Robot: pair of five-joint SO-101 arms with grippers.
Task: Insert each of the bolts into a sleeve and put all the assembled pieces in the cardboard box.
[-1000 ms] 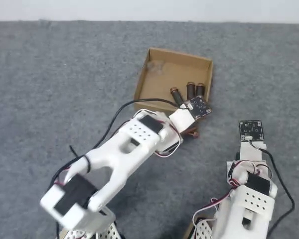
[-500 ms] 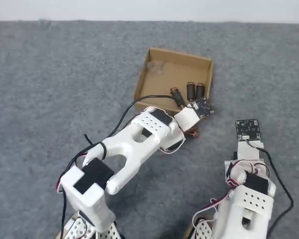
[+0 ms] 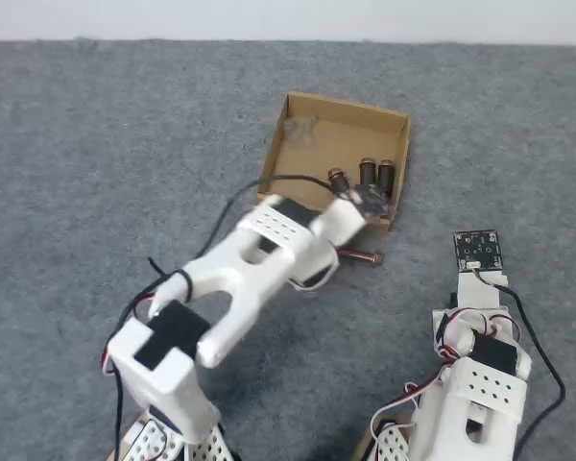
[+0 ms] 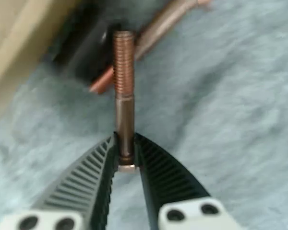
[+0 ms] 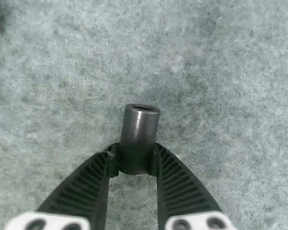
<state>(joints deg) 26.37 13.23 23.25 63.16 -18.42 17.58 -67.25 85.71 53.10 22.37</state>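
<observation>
high view, grey carpet (image 3: 96,144), pale wall (image 3: 269,17) behind, left claw (image 4: 125,143) clamps bolt (image 4: 125,96), right claw (image 5: 135,151) clamps sleeve (image 5: 140,127)

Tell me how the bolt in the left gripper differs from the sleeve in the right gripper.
The bolt is copper-coloured; the sleeve is dark grey. The bolt is long, thin and threaded toward its free end; the sleeve is short, thick and smooth, with an open bore. Shared: each is clamped at one end and sticks straight out, the bolt from the left gripper, the sleeve from the right gripper.
</observation>
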